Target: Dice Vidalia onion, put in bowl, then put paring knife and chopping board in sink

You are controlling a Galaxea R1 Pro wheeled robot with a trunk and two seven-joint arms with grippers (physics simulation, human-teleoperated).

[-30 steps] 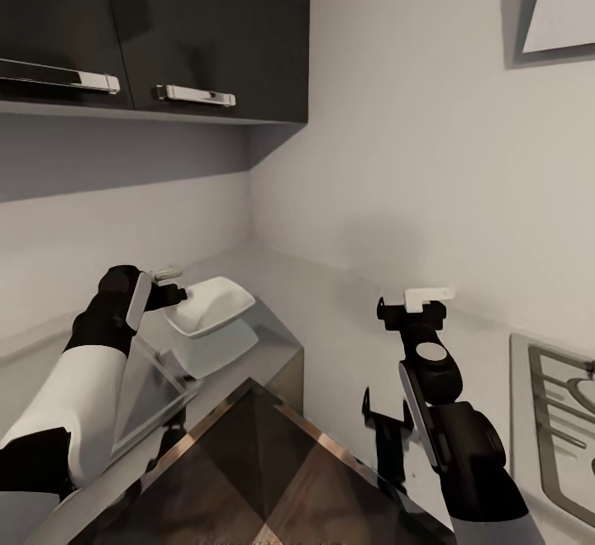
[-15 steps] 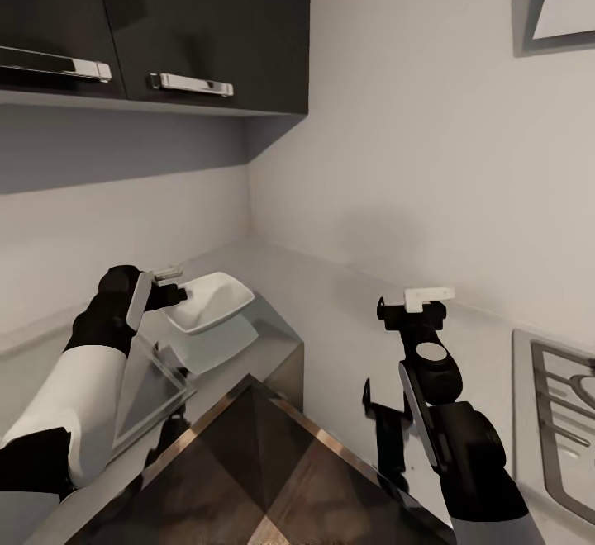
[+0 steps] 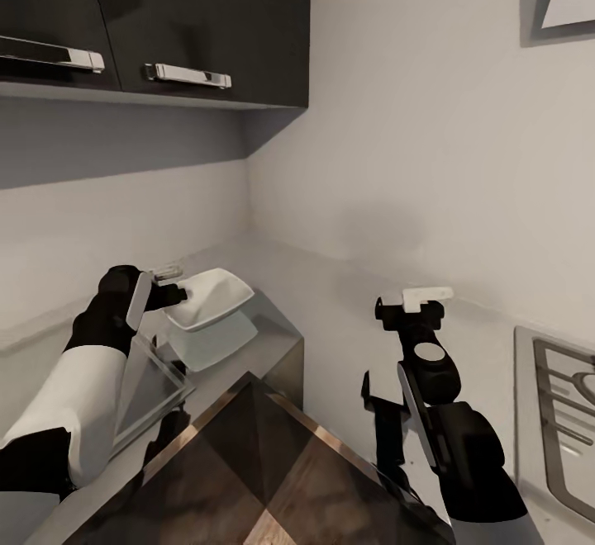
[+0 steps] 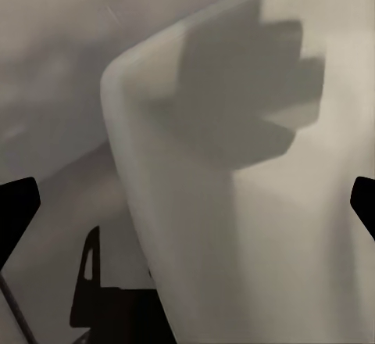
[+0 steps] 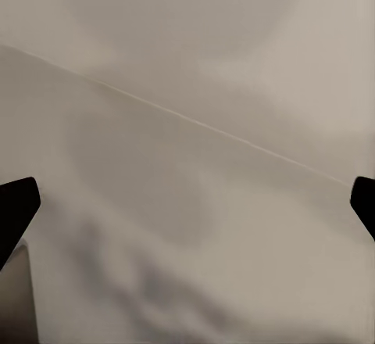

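Left hand (image 3: 169, 287) spread open at tilted white squarish bowl (image 3: 211, 300), right hand (image 3: 427, 299) spread empty

Soft, even, fairly dim light; the wall cabinets (image 3: 157, 25) cast a broad grey shadow band on the wall beneath them. The head view is slightly soft and grainy. In the left wrist view the bowl (image 4: 258, 203) fills the frame, blurred, bearing a stepped grey shadow.
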